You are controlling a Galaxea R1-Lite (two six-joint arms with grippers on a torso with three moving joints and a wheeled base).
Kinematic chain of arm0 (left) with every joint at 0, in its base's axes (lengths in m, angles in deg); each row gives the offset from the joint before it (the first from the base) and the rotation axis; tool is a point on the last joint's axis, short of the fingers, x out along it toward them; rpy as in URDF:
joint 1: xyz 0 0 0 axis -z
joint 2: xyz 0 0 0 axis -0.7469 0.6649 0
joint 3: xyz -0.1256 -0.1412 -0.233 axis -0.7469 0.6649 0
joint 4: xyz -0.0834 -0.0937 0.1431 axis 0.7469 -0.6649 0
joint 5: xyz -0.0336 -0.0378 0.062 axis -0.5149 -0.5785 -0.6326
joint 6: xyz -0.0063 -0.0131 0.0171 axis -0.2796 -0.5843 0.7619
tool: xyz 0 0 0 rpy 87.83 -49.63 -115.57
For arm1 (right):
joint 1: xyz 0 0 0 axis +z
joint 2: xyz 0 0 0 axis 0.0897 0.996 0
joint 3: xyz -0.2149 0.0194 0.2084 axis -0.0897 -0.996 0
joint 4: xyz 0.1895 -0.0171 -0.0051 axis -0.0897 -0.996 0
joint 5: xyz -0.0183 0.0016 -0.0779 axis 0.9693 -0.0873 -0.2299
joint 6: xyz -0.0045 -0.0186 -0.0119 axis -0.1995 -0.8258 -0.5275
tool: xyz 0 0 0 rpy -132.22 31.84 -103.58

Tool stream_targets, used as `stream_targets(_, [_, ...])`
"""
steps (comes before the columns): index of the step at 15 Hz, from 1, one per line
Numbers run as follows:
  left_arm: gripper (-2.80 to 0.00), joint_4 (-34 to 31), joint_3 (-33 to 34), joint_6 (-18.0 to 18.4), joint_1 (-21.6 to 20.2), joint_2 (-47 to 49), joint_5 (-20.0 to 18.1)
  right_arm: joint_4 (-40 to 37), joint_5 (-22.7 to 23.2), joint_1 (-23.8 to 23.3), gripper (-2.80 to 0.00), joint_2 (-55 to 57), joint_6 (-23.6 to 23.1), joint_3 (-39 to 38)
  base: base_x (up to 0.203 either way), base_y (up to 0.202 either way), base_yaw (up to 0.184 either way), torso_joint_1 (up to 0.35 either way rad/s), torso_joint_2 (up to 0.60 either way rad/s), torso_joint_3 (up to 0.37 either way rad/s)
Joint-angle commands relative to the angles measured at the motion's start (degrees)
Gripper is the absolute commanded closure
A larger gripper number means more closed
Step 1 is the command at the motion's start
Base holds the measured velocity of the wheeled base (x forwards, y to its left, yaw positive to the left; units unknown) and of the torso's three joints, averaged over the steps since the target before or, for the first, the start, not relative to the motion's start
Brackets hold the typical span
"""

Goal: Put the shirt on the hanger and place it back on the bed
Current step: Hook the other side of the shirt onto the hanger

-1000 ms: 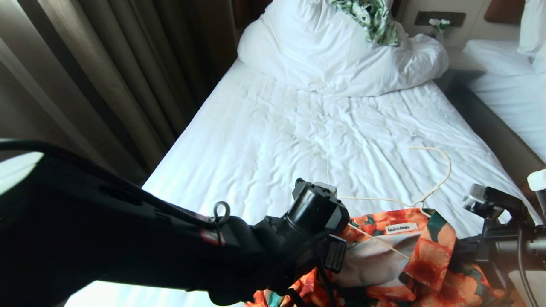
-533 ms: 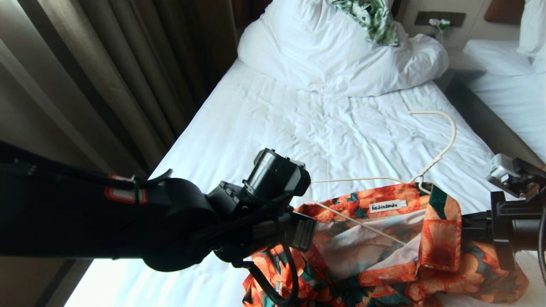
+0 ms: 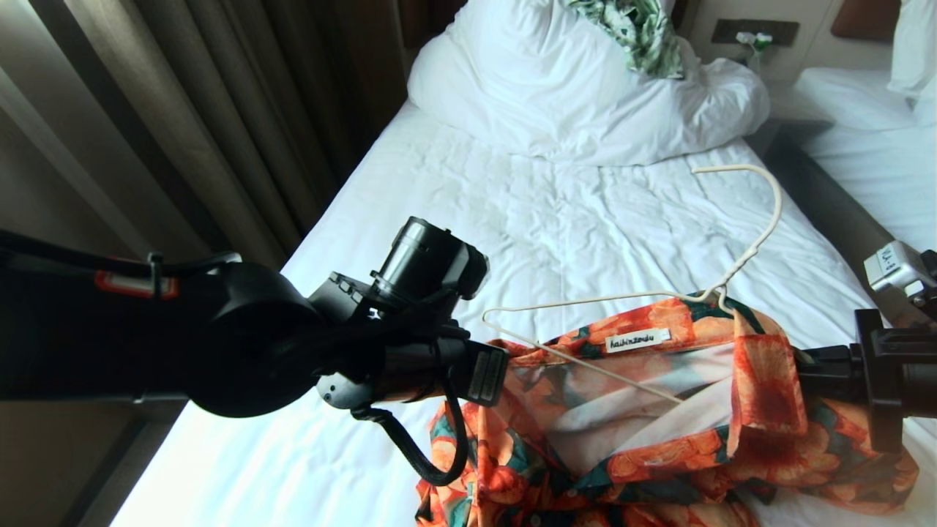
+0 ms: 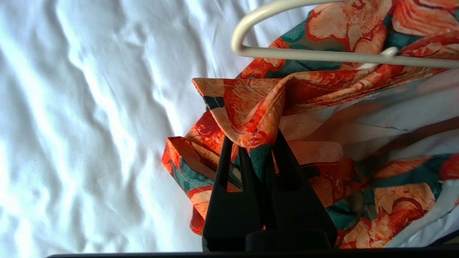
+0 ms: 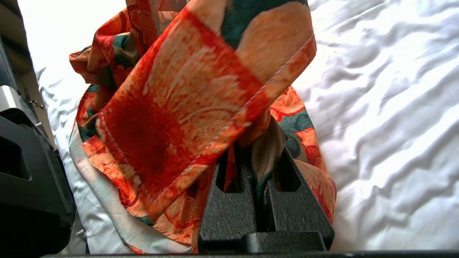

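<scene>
The orange-flowered shirt (image 3: 761,380) hangs bunched between my two grippers above the near end of the bed (image 3: 556,219), its white neck label (image 3: 638,340) facing up. The cream wire hanger (image 3: 714,295) sits partly inside the collar. Its left shoulder sticks out bare of the cloth and its hook points toward the head of the bed. My left gripper (image 4: 252,143) is shut on a fold at the shirt's left shoulder (image 4: 251,111). My right gripper (image 5: 256,154) is shut on the fabric of the right side (image 5: 172,118). The shirt's lower part trails on the sheet.
A bulky white duvet (image 3: 542,80) lies piled at the head of the bed with a green-and-white leafy garment (image 3: 644,36) on it. Brown curtains (image 3: 183,124) hang along the left. A second bed (image 3: 878,146) stands to the right, past a dark gap.
Both arms have risen and carried the shirt and hanger up off the sheet. The left arm swung out to the left, spreading the collar wider, and the hanger hook now stands higher.
</scene>
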Motion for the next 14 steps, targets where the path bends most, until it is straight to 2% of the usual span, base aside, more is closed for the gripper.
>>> stream_targets(1, [0.00,-0.2,0.0,0.2,-1.0,0.2,0.2,0.2,0.4,-0.2,0.00,-1.4,-0.1,-0.3,0.000,0.000,0.000,0.000,0.00,0.000])
stream_targets(6, [0.00,0.0,1.2,0.0,-1.3,1.1,-0.3,0.2,2.9,-0.4,0.00,-4.6,0.1,-1.0,0.000,0.000,0.000,0.000,0.00,0.000])
stream_targets(9, [0.00,0.3,1.7,-0.4,-1.3,1.5,-2.4,0.4,5.0,-0.6,0.00,-6.1,0.2,-2.0,0.000,0.000,0.000,0.000,0.00,0.000])
stream_targets(11, [0.00,0.4,1.6,-1.2,-0.6,1.4,-2.4,0.6,6.2,-0.9,0.00,-6.0,0.2,-3.1,0.000,0.000,0.000,0.000,0.00,0.000])
stream_targets(14, [0.00,0.4,1.6,-3.7,1.1,-1.0,-2.2,4.8,12.9,-2.5,0.00,-3.4,0.1,-5.8,0.000,0.000,0.000,0.000,0.00,0.000])
